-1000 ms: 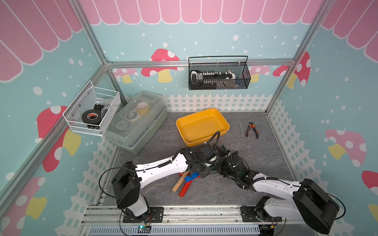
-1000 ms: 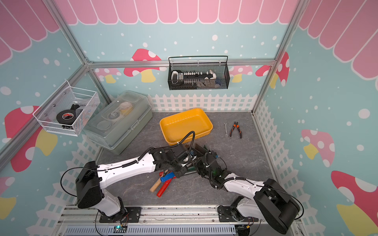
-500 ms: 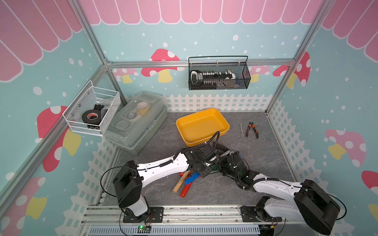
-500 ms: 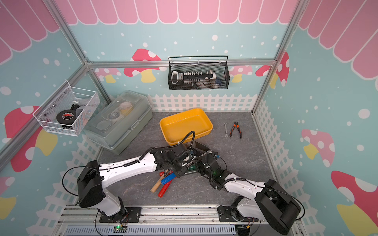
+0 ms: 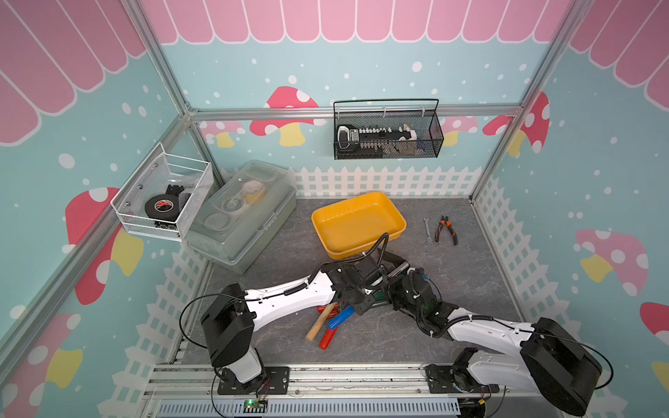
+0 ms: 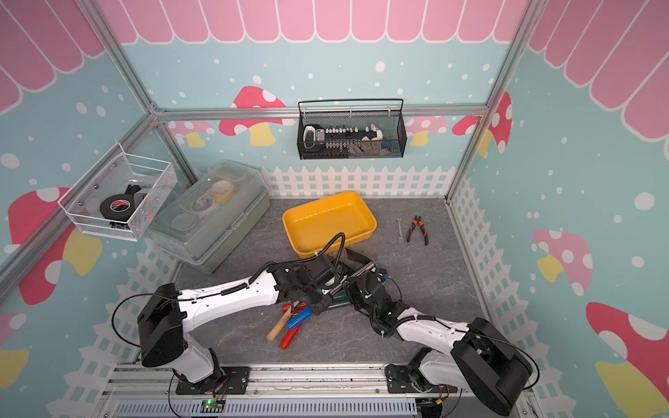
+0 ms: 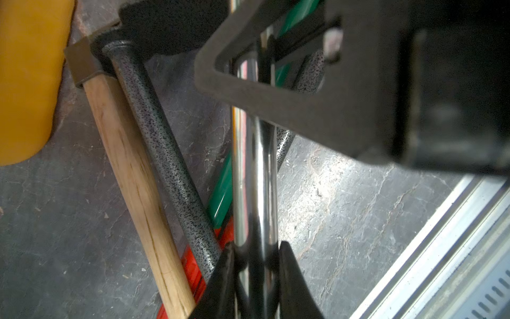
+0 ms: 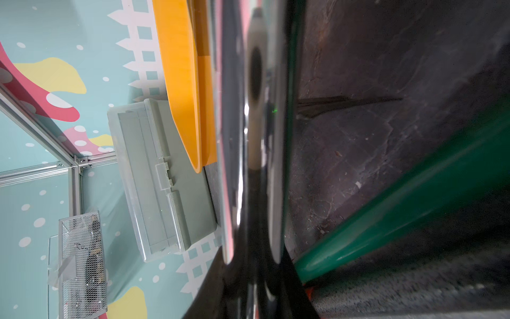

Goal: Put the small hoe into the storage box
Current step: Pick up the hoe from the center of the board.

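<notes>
A: Left to right, what's there?
B: One white basket (image 5: 163,197), one grey lidded box (image 5: 246,217), one storage box (image 5: 358,224), one black basket (image 5: 387,152).
A: The small hoe (image 5: 320,324)?
B: One, on the bench (image 5: 470,282), lower centre, below the storage box. Left jaws and right jaws both clamp one chrome shaft (image 7: 254,179).

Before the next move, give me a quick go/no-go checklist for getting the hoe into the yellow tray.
1. Jaws of the left gripper shut on the shiny shaft: ok.
2. Jaws of the right gripper shut on the same shaft: ok.
3. Held tool is the right one: cannot tell, its ends are mostly hidden.
4. Shaft free of other tools: not ok, the green handle and speckled rod cross right by it.
5. The yellow tray is empty and open: ok.
</notes>
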Robot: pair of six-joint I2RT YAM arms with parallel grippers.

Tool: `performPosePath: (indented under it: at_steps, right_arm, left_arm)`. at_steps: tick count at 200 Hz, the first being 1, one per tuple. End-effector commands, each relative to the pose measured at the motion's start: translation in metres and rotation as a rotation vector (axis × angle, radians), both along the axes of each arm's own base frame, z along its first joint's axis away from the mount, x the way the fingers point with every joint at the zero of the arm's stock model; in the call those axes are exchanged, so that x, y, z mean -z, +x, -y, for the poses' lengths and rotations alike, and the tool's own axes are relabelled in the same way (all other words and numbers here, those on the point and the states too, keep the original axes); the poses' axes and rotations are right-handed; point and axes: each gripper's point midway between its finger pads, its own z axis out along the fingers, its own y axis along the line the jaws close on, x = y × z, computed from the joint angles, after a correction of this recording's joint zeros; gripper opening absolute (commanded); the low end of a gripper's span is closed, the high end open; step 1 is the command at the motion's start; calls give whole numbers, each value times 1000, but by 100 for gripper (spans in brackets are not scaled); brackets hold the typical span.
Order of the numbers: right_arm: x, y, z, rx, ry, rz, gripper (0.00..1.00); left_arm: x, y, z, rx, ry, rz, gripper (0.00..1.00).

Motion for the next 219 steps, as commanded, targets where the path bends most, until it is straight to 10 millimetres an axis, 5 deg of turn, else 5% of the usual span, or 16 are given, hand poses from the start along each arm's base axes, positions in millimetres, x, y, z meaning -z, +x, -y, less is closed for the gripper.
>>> performPosePath:
  at_steps: [1,39,76,149,219]
  right_arm:
    - [-8,8,5,93,67,1,9]
    - [-8,11,7,102,43,20,6]
    - [-15,16,8,109,28,50,5]
    - [-29,21,14,129,-5,105,4]
    - [-40,23,16,145,15,150,4]
  left_arm:
    - [-2,-2,7,39,-32,6,0]
    - [-2,-3,6,32,-58,-35,0]
    - [3,-7,6,35,-81,-95,22]
    - [11,-20,5,54,-71,-174,48]
    - [25,-25,-3,26,-31,-211,51]
